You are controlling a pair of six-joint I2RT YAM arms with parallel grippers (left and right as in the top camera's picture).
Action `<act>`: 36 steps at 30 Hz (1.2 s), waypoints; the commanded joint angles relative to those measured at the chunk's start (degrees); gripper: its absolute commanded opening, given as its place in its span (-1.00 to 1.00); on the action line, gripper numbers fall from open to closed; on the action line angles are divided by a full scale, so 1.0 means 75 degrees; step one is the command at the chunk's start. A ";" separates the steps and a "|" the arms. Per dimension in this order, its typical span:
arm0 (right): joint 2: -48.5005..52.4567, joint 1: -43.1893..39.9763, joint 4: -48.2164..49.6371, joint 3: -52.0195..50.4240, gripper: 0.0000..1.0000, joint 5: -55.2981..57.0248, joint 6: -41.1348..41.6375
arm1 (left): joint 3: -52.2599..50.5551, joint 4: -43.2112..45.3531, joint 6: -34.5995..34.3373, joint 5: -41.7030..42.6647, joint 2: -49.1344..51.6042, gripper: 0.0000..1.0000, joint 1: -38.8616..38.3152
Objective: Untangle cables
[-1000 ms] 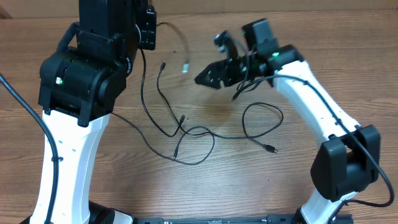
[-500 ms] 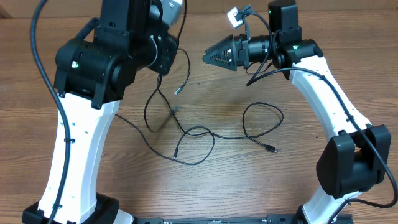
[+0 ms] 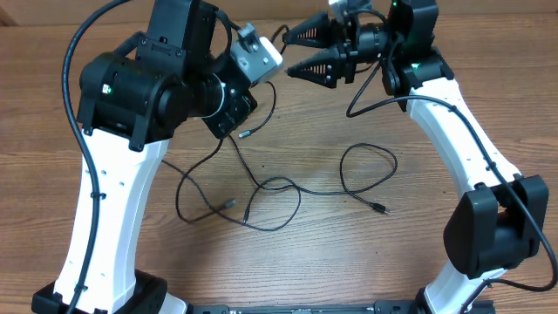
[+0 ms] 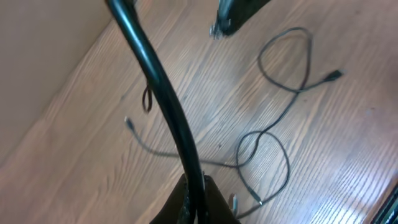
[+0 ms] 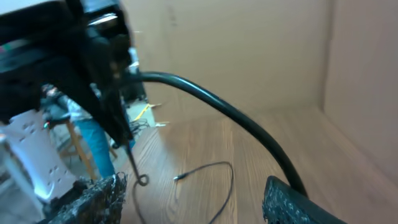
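Overhead, the left arm stood reared up, elbow bent, with the left gripper (image 4: 193, 194) clamped shut on one strand of the cables (image 3: 377, 207) (thin, glossy black cords). The rest trailed in loose loops over the grained wooden table (image 3: 349, 262). The right arm stretched level, and the right gripper (image 3: 301, 51) had its ribbed triangular jaws spread apart.

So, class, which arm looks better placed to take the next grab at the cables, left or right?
Probably the right. The right gripper is open, raised close to the left gripper, which is shut on a lifted strand of the cables and so looks busy anchoring it.
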 commanded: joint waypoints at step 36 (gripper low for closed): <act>-0.0032 -0.0219 0.0044 0.0192 0.46 -0.0411 0.0391 | 0.0085 -0.1142 0.1099 0.0119 -0.0023 -0.92 0.0079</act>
